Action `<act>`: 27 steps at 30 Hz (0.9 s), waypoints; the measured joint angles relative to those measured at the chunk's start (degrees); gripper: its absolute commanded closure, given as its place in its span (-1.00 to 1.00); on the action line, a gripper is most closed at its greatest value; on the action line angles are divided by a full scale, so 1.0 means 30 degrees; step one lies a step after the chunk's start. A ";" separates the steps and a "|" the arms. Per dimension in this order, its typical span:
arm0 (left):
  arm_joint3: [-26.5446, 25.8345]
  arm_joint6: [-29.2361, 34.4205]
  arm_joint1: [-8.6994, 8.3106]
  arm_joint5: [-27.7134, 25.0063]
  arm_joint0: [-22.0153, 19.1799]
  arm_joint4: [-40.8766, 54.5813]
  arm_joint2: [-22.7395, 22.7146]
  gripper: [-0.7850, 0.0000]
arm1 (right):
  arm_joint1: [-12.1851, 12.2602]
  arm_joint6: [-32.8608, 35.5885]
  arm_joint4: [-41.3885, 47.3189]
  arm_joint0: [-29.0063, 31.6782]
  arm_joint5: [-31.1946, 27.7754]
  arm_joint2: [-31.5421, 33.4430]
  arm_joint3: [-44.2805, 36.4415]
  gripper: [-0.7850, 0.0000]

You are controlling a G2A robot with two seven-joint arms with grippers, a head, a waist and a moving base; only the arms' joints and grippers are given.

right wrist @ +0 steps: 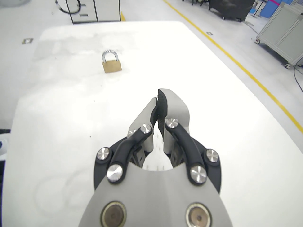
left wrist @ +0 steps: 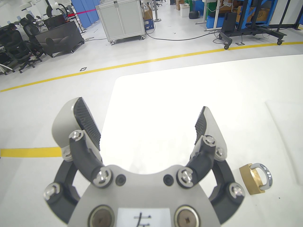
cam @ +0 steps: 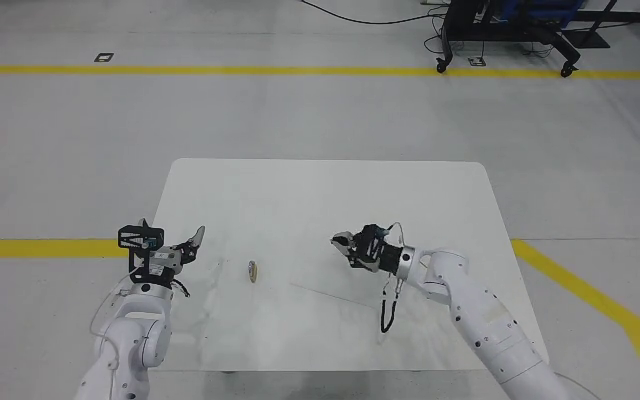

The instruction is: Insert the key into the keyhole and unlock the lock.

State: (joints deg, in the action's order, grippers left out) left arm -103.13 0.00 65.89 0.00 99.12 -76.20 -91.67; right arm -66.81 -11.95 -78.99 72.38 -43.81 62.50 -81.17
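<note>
Two grippers hang over your white table [cam: 330, 190], with the brass padlock [cam: 253, 270] on the tabletop between them. You'll find the left gripper [cam: 190, 245] near the table's left edge, its ribbed fingers [left wrist: 87, 124] spread wide with nothing in them, and the padlock [left wrist: 254, 178] just beside it. The right gripper [cam: 340, 243] sits toward the middle of the table, farther from the padlock and pointing at it. Its fingers [right wrist: 163, 105] are pressed tightly together, and you can't really tell from here whether anything thin is pinched between the pads. From that wrist the padlock [right wrist: 111, 64] shows its broad brass face and silver shackle, well apart from the fingertips.
</note>
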 measured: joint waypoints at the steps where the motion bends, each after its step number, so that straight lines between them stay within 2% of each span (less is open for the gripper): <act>1: 0.0000 0.0000 0.0000 0.0000 0.0000 0.0000 0.0000 -1.00 | 0.0025 -0.0854 0.0416 0.0059 -0.0526 0.0116 0.0233 1.00; 5: 0.0000 0.0000 0.0000 0.0000 0.0000 0.0000 0.0000 -1.00 | 0.0113 -0.4238 0.1826 0.0023 -0.3164 0.0461 0.1352 1.00; 8: 0.0000 0.0000 0.0000 0.0000 0.0000 0.0000 0.0000 -1.00 | 0.0140 -0.5532 0.2102 -0.0201 -0.4740 0.0412 0.1893 1.00; 19: -0.0015 -0.0014 0.0003 -0.0018 0.0001 0.0019 0.0018 -1.00 | 0.0139 -0.5490 0.2077 -0.0201 -0.4728 0.0407 0.1886 1.00; 22: -0.0023 -0.0389 0.0059 -0.0492 0.0019 0.0498 0.0349 -1.00 | 0.0063 -0.5489 0.2548 -0.0131 -0.4699 0.0130 0.1669 1.00; 25: 0.0092 -0.0528 0.0208 -0.1659 -0.0437 0.1246 0.0909 -1.00 | -0.0140 -0.5682 0.4330 -0.0432 -0.4729 -0.1070 0.1533 1.00; 27: -0.0092 0.0044 0.0288 -0.3195 -0.0882 0.3977 0.1131 -1.00 | -0.0158 -0.5962 0.5428 -0.0871 -0.4730 -0.2253 0.1411 1.00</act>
State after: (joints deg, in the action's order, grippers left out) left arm -103.41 0.13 66.75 -9.58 96.48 -64.27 -88.28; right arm -67.28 -29.84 -62.70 69.77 -58.00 55.74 -76.94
